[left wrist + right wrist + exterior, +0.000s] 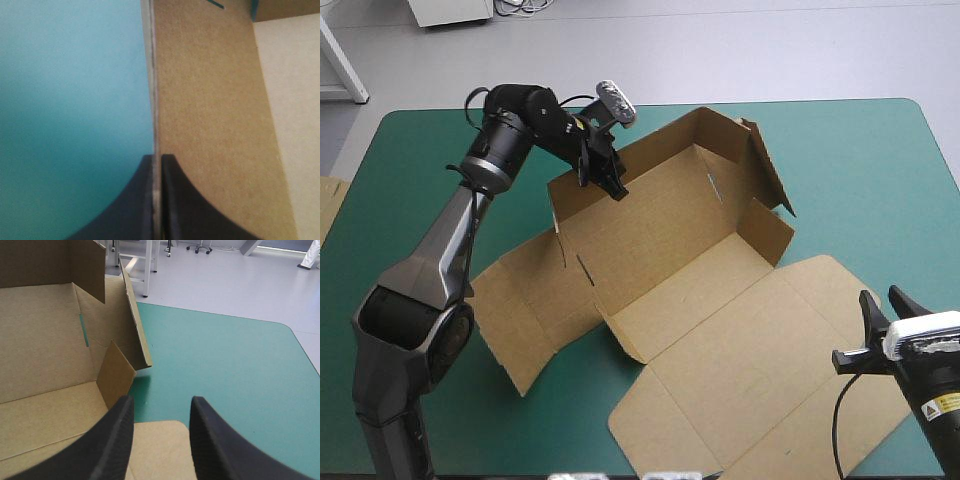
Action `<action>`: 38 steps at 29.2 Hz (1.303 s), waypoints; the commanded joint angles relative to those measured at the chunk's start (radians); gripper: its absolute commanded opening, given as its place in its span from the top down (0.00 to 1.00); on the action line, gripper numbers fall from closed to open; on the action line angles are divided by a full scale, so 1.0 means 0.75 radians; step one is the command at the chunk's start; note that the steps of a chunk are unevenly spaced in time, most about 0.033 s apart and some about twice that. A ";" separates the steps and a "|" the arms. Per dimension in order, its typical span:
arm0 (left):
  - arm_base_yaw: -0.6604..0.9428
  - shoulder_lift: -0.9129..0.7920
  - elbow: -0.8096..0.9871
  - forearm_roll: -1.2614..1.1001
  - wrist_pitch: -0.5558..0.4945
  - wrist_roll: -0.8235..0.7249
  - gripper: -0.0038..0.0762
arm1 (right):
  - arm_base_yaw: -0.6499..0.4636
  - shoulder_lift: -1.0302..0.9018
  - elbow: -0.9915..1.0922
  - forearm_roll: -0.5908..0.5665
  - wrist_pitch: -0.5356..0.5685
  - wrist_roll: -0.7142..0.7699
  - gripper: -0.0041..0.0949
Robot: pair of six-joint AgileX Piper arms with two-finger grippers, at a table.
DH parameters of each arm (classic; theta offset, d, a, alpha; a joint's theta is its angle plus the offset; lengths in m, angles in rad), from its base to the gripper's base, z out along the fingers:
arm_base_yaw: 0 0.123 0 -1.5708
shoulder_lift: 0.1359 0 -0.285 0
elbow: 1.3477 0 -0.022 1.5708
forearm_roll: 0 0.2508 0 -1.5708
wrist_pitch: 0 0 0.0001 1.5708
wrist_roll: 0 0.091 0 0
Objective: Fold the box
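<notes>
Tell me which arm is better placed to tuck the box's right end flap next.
Right, probably. The right hand is open and free, with the flap just ahead of it. The left hand is shut on the back wall of the box near its left end, apparently holding it upright.
</notes>
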 commanded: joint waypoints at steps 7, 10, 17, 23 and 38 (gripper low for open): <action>-0.204 -0.083 -0.233 0.329 -0.226 0.172 0.96 | 0.005 0.015 -0.047 0.007 -0.135 0.000 0.60; -0.216 -0.083 -0.239 0.340 -0.238 0.265 0.96 | 0.005 0.015 -0.047 0.015 -0.174 0.000 0.60; -0.259 -0.083 -0.239 0.340 -0.361 0.394 0.96 | 0.005 0.084 -0.053 0.015 -0.187 0.051 0.60; -0.340 -0.083 -0.225 0.356 -0.424 0.546 0.96 | -0.011 0.285 -0.154 -0.011 -0.203 0.126 0.60; -0.413 -0.086 -0.060 0.598 -0.394 0.295 0.96 | -0.135 0.556 -0.508 -0.462 -0.049 0.441 0.60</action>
